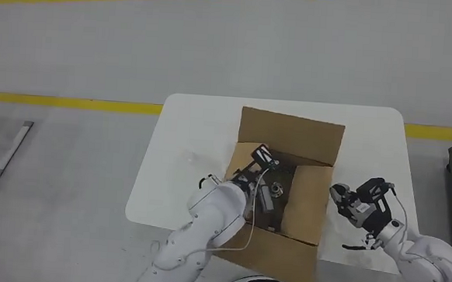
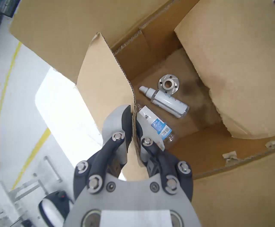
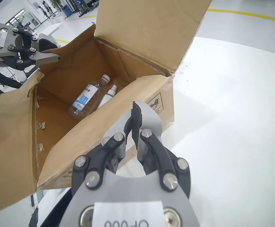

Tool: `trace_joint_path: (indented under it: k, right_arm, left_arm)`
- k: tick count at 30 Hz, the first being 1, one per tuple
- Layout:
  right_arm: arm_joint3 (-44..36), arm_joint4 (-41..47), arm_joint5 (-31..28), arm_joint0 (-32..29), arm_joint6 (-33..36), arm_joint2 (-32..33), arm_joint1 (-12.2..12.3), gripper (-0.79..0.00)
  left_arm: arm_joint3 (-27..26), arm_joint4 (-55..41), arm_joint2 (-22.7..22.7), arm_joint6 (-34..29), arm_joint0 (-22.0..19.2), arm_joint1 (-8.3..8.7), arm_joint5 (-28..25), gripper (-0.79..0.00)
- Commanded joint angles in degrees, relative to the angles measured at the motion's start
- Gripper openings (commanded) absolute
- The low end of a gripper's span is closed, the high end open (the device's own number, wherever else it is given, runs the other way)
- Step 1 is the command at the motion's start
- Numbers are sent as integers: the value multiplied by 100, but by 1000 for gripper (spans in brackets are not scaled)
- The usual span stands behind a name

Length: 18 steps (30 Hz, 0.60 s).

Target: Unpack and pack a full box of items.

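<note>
Cardboard box [image 1: 288, 137] stands open on the table [image 1: 186, 154], holding a bottle [image 2: 156, 126], a spray bottle [image 2: 165, 102] and a flange [image 2: 168, 84]. Left gripper [image 2: 133, 126] is clenched on its flap [image 2: 103, 86]; right gripper [image 3: 134, 122], closed empty, is beside the box.

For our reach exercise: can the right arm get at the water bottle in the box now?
Probably yes, from above: the box is open-topped, the left tool holds one flap, and the water bottle lies uncovered. The right tool, shut, sits outside the box wall and must clear it.
</note>
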Motion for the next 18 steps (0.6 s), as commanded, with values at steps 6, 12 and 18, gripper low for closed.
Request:
trace_joint_path:
  k: [6,12,18]
  right_arm:
    - [65,125,128,449,328,18,-30,-785]
    - [-3,241,154,619,438,60,-50,-785]
    - [-364,293,-262,482,838,102,-29,-785]
  left_arm:
    - [-265,-989,-503,454,281,29,50,-785]
    - [-487,-1561,-847,687,459,65,44,-785]
    - [-536,-1906,-1175,827,618,118,40,-785]
